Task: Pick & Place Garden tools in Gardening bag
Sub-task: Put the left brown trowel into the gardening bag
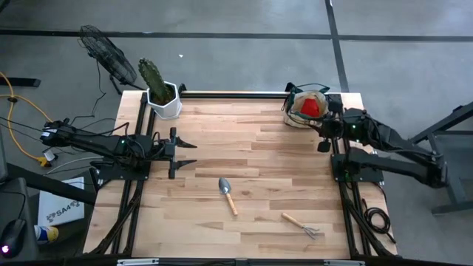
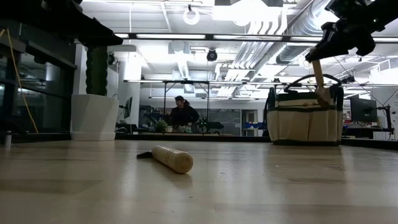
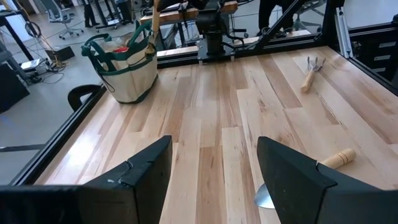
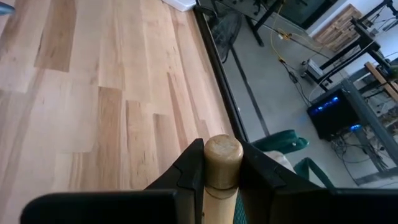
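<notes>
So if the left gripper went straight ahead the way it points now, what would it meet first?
Probably nothing soon: the open left gripper faces bare table. The trowel lies off to one side, the gardening bag to the other. Depth is unclear.

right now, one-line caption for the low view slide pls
Right pincer lowers a wooden-handled tool into the gardening bag; a trowel lies on the table.

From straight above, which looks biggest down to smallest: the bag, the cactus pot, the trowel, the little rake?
High view, largest first:
1. Gardening bag, partly hidden by the right arm
2. Cactus pot; close to the bag, so unsure
3. Trowel
4. Rake, similar in length to the trowel but slimmer
</notes>
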Action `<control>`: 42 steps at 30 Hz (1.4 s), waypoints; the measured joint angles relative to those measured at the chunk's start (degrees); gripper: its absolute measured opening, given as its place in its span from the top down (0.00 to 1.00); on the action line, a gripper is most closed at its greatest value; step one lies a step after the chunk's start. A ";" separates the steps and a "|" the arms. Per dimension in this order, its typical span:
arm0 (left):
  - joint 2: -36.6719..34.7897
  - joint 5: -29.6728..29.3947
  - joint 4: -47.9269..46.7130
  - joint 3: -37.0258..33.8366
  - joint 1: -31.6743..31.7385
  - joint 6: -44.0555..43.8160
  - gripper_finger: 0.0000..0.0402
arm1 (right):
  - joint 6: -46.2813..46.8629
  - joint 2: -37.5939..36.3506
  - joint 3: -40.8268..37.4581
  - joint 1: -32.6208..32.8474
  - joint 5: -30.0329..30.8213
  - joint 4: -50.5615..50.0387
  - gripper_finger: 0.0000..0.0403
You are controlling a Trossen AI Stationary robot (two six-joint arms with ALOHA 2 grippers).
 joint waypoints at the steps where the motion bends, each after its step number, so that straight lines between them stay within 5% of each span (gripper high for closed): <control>1: 0.00 0.06 0.00 0.00 0.00 0.01 0.43 | -0.26 0.00 0.00 -0.89 -0.88 0.01 0.86; 18: 0.00 0.18 -1.52 0.00 0.00 0.16 0.43 | -6.77 11.20 0.00 -16.27 -12.57 5.88 0.86; 27: 0.00 0.19 -3.11 0.00 -0.01 -0.26 0.43 | -7.07 13.16 -0.02 -22.96 -13.02 4.78 0.85; 42: 0.00 0.19 -3.04 0.00 -0.01 -1.81 0.43 | -2.76 13.16 -0.04 -24.39 -4.16 5.94 0.81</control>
